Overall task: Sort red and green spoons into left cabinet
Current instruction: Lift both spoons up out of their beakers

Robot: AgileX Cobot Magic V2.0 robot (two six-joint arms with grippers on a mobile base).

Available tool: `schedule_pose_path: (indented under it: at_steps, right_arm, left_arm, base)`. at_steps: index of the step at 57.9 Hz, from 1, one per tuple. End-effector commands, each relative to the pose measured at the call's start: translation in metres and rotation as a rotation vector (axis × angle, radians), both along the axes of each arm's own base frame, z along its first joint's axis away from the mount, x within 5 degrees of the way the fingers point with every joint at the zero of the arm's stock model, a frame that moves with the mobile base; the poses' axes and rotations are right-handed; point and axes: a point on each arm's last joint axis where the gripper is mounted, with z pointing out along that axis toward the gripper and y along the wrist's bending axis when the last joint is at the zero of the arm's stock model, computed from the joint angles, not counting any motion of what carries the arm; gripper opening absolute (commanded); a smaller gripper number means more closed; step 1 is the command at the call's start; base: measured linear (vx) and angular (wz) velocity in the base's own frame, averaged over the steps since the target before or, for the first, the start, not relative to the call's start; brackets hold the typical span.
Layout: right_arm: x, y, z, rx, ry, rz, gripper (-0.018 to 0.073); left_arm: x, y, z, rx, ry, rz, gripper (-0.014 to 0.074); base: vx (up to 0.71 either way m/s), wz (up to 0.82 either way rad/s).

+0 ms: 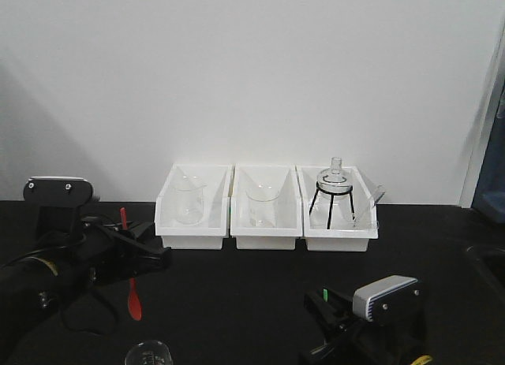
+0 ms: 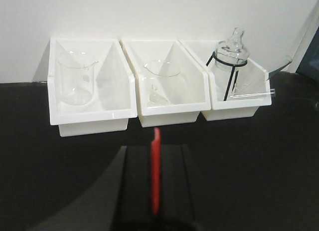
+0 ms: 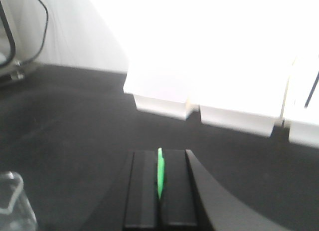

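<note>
Clamped in left end effector (image 2: 155, 152), red spoon (image 1: 134, 299), bowl end down above black surface (image 1: 237, 290), green spoon (image 3: 160, 178) pinched tight in right end effector (image 3: 160, 156), both held short of three white bins (image 1: 267, 223) holding glassware

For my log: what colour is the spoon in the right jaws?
The spoon is green; right wrist view shows it best.

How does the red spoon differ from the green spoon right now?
Colour: the red spoon is bright red, the green spoon bright green. Holder: the red spoon sits in the left gripper, the green spoon in the right gripper. In the front view the red spoon hangs roughly upright, bowl down; the green spoon shows only a sliver. Both are clamped in shut grippers.
</note>
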Motion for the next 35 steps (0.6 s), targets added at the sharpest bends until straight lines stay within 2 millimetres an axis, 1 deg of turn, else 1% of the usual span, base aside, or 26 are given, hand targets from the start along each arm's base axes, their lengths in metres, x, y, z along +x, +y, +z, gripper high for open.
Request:
schedule_pose_path:
  at_steps: [1, 8, 12, 18, 22, 25, 35]
  right_arm:
    - [-0.008, -0.002, 0.042, 0.060, -0.157, 0.008, -0.0001]
    - [-0.022, -0.008, 0.070, 0.076, -0.215, 0.002, -0.0001]
    - [-0.029, -0.012, 0.081, 0.067, -0.220, -0.003, -0.0001]
    - [-0.044, -0.021, 0.098, 0.044, -0.207, -0.022, -0.0001]
    - [-0.057, -0.028, 0.109, 0.027, -0.197, -0.037, -0.0001]
    - [-0.067, -0.033, 0.116, 0.011, -0.183, -0.049, -0.0001]
    - [-0.097, -0.050, 0.133, -0.042, -0.155, -0.085, -0.0001]
  left_arm:
    - [-0.009, 0.005, 0.037, -0.055, -0.150, 0.011, 0.0000]
    - [-0.020, 0.010, 0.053, -0.077, -0.194, 0.010, 0.0000]
    - [-0.028, 0.012, 0.060, -0.074, -0.192, 0.000, 0.0000]
    - [-0.041, 0.016, 0.064, -0.055, -0.166, -0.021, 0.0000]
    - [-0.051, 0.021, 0.060, -0.050, -0.158, -0.024, 0.0000]
    - [-0.060, 0.025, 0.053, -0.048, -0.146, -0.024, 0.0000]
    - [-0.098, 0.042, 0.039, -0.067, -0.115, -0.029, 0.0000]
  base:
    - [0.00, 0.00]
    - [0.00, 0.00]
    - [0.00, 0.00]
    - [0.00, 0.00]
    - [0.00, 0.00]
    - [0.00, 0.00]
    - [0.00, 0.00]
